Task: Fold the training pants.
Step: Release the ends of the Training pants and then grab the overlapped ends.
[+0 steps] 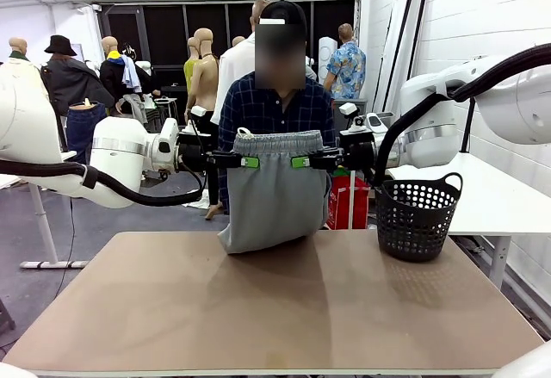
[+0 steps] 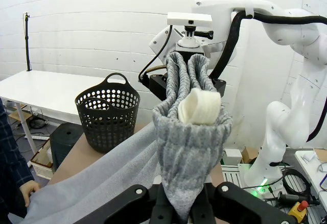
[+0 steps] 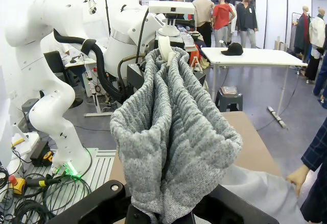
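The light grey training pants (image 1: 269,197) hang by their gathered waistband between my two grippers, above the table's far half. My left gripper (image 1: 244,162) is shut on the waistband's left end and my right gripper (image 1: 301,162) on its right end, green pads facing each other. The lower fabric reaches the table (image 1: 258,309) and trails toward the person. In the left wrist view the waistband (image 2: 186,132) bunches up from my left gripper (image 2: 181,206), with the white drawstring (image 2: 200,106) on it. In the right wrist view the pants (image 3: 171,132) rise from my right gripper (image 3: 164,213).
A black perforated basket (image 1: 417,216) stands at the table's far right. The person stands right behind the pants at the far edge. One of their hands (image 2: 26,192) holds the trailing fabric, and a hand (image 3: 298,176) does the same in the right wrist view. The near half of the table lies bare.
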Available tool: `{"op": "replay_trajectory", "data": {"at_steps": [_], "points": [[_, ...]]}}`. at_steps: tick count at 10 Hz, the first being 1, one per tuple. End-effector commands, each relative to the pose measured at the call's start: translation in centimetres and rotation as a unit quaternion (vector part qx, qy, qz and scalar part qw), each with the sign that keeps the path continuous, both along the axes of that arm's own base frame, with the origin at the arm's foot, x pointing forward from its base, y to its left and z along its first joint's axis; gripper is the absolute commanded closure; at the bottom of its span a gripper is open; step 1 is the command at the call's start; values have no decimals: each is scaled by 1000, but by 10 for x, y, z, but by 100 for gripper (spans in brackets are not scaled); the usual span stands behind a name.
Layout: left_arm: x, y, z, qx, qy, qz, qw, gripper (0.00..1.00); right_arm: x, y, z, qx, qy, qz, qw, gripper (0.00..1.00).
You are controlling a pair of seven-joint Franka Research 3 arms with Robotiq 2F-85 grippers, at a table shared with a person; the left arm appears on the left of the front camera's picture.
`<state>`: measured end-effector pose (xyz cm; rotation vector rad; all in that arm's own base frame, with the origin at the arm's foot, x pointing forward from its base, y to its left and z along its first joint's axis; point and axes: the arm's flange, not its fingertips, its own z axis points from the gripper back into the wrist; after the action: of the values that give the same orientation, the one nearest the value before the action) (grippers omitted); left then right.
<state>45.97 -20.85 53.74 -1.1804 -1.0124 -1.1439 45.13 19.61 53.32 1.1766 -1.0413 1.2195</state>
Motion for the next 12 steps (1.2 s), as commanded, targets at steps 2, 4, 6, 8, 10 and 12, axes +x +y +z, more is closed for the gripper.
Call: {"op": "replay_trajectory", "data": {"at_steps": [2,4,6,8,10,12], "points": [[-1,0,3,1,-7,4,1000,100,-1,0,2,3,0,5,1000,100],[-1,0,3,1,-7,4,1000,100,-1,0,2,3,0,5,1000,100],[-1,0,3,1,-7,4,1000,100,-1,0,2,3,0,5,1000,100],[-1,0,3,1,-7,4,1000,100,-1,0,2,3,0,5,1000,100],[-1,0,3,1,-7,4,1000,100,-1,0,2,3,0,5,1000,100],[-1,0,3,1,-7,4,1000,100,-1,0,2,3,0,5,1000,100]]}}
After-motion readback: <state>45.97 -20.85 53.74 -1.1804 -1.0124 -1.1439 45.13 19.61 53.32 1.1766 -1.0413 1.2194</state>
